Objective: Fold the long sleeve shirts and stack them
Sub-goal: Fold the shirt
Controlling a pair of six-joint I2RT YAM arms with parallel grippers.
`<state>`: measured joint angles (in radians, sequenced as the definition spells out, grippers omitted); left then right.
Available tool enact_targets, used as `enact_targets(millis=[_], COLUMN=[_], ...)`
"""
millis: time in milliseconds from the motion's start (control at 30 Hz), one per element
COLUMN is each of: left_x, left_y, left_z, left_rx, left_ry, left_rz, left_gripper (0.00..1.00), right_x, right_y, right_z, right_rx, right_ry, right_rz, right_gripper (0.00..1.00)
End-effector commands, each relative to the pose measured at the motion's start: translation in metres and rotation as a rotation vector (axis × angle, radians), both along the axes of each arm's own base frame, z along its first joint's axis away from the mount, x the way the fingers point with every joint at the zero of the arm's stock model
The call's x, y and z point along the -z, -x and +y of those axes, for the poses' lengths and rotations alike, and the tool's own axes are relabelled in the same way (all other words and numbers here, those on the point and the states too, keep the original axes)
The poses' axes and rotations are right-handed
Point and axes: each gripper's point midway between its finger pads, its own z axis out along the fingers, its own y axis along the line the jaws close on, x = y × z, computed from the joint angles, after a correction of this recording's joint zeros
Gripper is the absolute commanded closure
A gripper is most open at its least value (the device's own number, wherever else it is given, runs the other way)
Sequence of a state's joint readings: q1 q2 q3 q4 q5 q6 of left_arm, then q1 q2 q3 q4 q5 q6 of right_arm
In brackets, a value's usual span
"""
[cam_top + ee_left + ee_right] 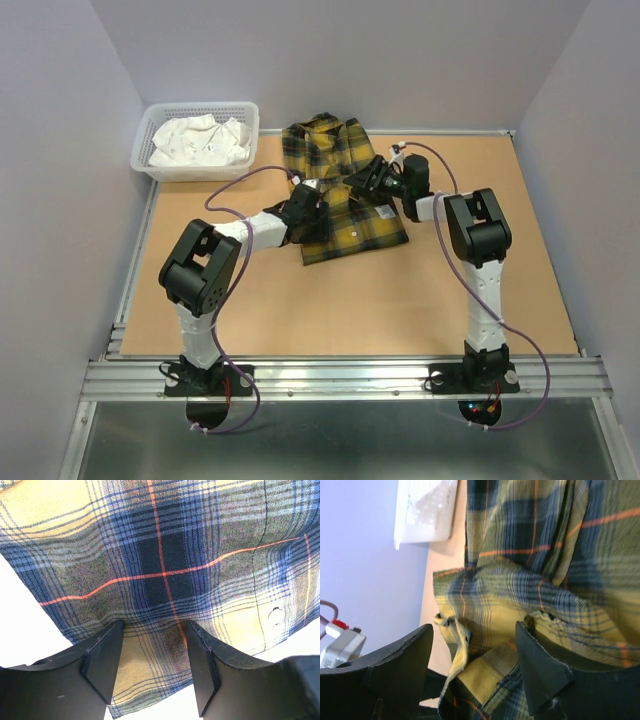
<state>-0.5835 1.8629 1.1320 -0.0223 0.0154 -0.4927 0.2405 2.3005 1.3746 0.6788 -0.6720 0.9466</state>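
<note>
The yellow and dark plaid long sleeve shirt (340, 195) lies partly folded at the middle back of the table. My left gripper (303, 208) is at the shirt's left edge. In the left wrist view (154, 626) its jaws stand apart, with the shirt's (160, 555) lower edge lying between them. My right gripper (372, 178) is over the shirt's upper right part. In the right wrist view (475, 627) its jaws are wide apart around a bunched yellow fold of the shirt (535, 545). I see only this one plaid shirt.
A white mesh basket (243, 110) holding white cloth (198, 140) stands at the back left, and it also shows in the right wrist view (425, 510). Grey walls enclose the brown table (350, 300) on three sides. A metal rail runs along the near edge.
</note>
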Motion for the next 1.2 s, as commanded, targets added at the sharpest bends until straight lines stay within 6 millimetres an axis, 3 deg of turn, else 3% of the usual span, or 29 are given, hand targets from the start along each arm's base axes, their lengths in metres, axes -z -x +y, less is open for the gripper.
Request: enact_targets(millis=[0,267,300,600,767,867,1167], left_x=[0.031,0.023,0.021,0.012,0.012,0.012,0.013], left_y=[0.029,0.022,0.021,0.015,0.012,0.011,0.011], left_z=[0.026,0.025,0.024,0.021,0.018,0.018,0.017], left_rx=[-0.017,-0.018,-0.018,-0.028,-0.023,-0.022,-0.017], left_ry=[-0.107,-0.109,-0.106,-0.084,-0.078,-0.076,-0.076], left_rz=[0.101,0.071,0.067,0.035,0.030,0.026,0.026], left_gripper=[0.35,0.31,0.31,0.29,0.28,0.28,0.28], right_x=[-0.035,-0.058,-0.066,-0.072,-0.058,-0.050,-0.033], right_y=[-0.035,-0.031,-0.025,0.012,0.037,0.047,0.052], right_z=[-0.013,-0.013,-0.015,-0.029,-0.015,-0.007,0.011], right_rx=[0.062,0.044,0.049,0.079,0.082,0.104,0.102], right_ry=[0.004,0.030,0.043,0.138,0.133,0.121,0.068], right_rz=[-0.109,-0.148,-0.165,-0.068,0.035,0.089,0.131], right_gripper=[0.27,0.27,0.27,0.27,0.18,0.08,0.07])
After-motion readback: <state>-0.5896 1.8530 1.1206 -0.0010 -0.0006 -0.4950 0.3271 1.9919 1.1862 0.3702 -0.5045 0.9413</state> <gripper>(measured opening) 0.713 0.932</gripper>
